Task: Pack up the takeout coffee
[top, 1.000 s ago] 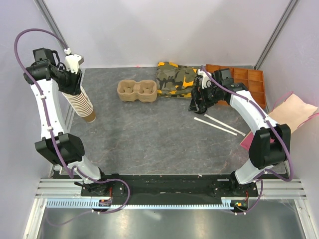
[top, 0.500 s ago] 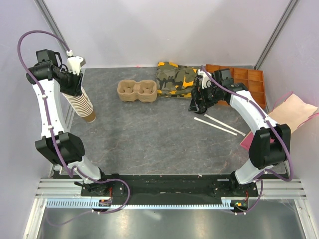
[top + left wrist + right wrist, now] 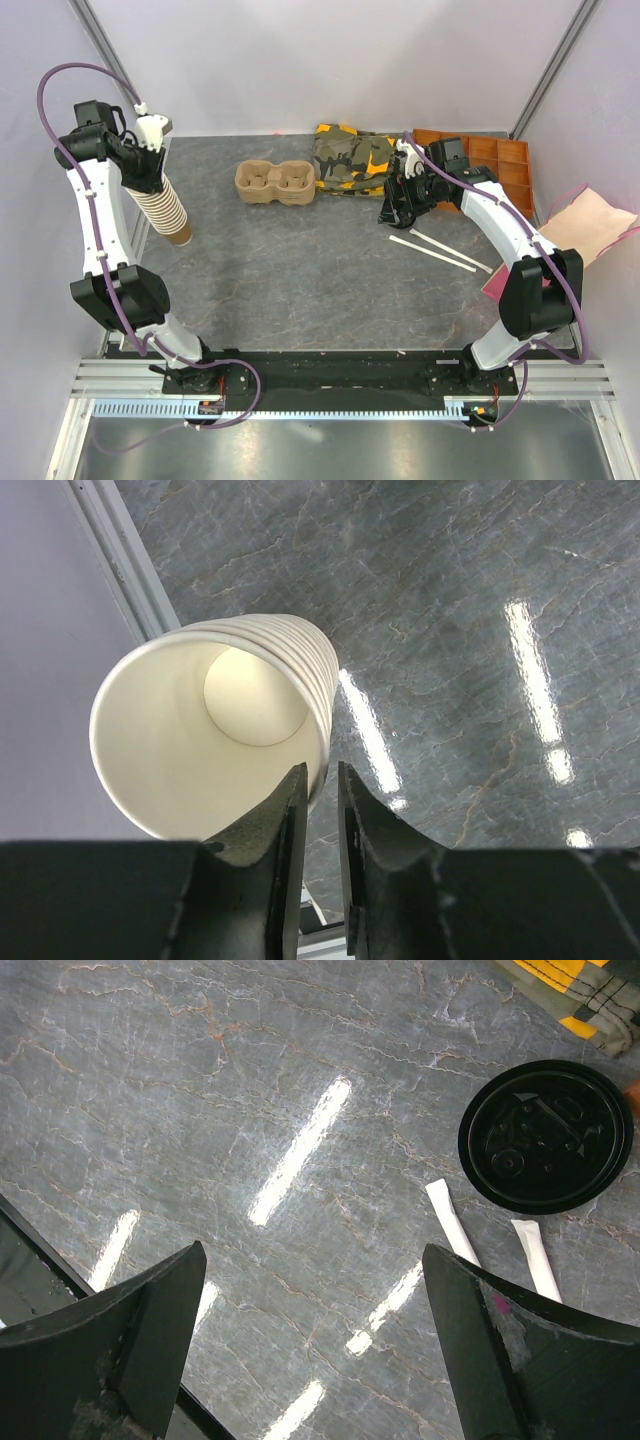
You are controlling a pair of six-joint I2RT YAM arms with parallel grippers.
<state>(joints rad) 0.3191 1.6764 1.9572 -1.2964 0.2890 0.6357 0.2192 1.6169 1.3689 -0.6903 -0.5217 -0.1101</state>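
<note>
Camera above the arms: the takeout coffee cannot be made out. The right gripper hangs over its spot at 2 o'clock on the counter, and from here I cannot tell how its fingers stand. Around that spot:
- A camouflage cloth lies just at 11 o'clock of it.
- An orange divided tray sits at 2 o'clock.
- Two white wrapped sticks lie near at 5 o'clock.
- A brown pulp cup carrier sits well apart at 9 o'clock, beyond the cloth.

At the counter's 10 o'clock edge the left gripper is at the mouth of a tilted stack of lidless cups. The stack's base points to 5 o'clock.

Left wrist: the camera looks down into the top cup of the stack. The left gripper has its fingers almost together. The cup's rim runs into the narrow slot between them, so it looks pinched by its wall.

Right wrist: the takeout coffee shows at 2 o'clock of the frame as a round black lid seen square-on. The lid faces straight up at the lens, so the long axis stands upright from the counter, and the cup's wall is hidden beneath. The right gripper has its fingers spread wide with nothing between them. The lid lies outside that gap, past the finger on the frame's right side. The white sticks start just beside the lid at 6 and 7 o'clock. A corner of the camouflage cloth lies close at 12 o'clock.
</note>
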